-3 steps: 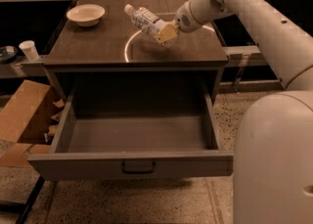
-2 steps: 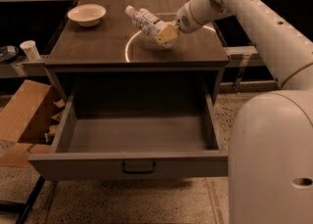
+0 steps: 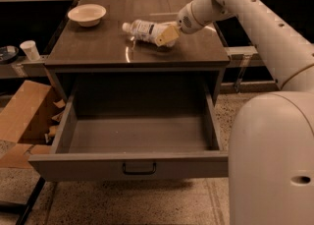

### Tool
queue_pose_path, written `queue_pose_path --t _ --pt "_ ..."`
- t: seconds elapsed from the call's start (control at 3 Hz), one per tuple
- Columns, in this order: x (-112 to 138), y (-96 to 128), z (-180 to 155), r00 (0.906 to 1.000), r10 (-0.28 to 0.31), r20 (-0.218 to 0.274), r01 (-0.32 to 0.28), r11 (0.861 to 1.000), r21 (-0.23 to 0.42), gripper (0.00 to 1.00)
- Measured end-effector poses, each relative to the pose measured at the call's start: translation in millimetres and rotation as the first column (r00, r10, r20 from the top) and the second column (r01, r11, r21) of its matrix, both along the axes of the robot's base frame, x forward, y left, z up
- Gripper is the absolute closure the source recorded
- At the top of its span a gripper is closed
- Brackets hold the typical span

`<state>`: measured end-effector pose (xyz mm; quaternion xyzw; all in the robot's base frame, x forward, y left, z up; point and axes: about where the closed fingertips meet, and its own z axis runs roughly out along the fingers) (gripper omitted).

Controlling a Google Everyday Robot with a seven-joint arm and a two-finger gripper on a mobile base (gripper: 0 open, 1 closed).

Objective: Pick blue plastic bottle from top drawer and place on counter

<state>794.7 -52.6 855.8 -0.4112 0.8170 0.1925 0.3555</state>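
Observation:
The blue plastic bottle (image 3: 143,29) is clear with a white cap. It lies nearly flat on the counter (image 3: 93,47), cap pointing left, near the white arc. My gripper (image 3: 167,35) reaches in from the right and is open at the bottle's lower end with its tan fingers (image 3: 165,34). The top drawer (image 3: 88,166) stands pulled fully open below the counter. Its inside shows nothing, and its dark handle (image 3: 139,169) is at the front centre.
A cream bowl (image 3: 87,14) sits at the counter's back left. A white paper cup (image 3: 31,50) and a dark dish (image 3: 6,53) stand on the left shelf. A cardboard box (image 3: 22,118) lies on the floor left. My white base (image 3: 274,160) fills the lower right.
The gripper has released the bottle onto the counter top. The bottle now lies flatter, its cap end down from its earlier raised tilt. The drawer and bowl have not moved.

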Motion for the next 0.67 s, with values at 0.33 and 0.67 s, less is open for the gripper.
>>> queue_pose_path --t 0.33,0.67 --pt "-4.5 0.0 7.6 0.9990 0.027 0.036 -0.028 0.999 0.025 0.00" --pt "-31.5 -0.7 40.6 0.9839 0.094 0.152 -0.107 0.991 0.080 0.00"
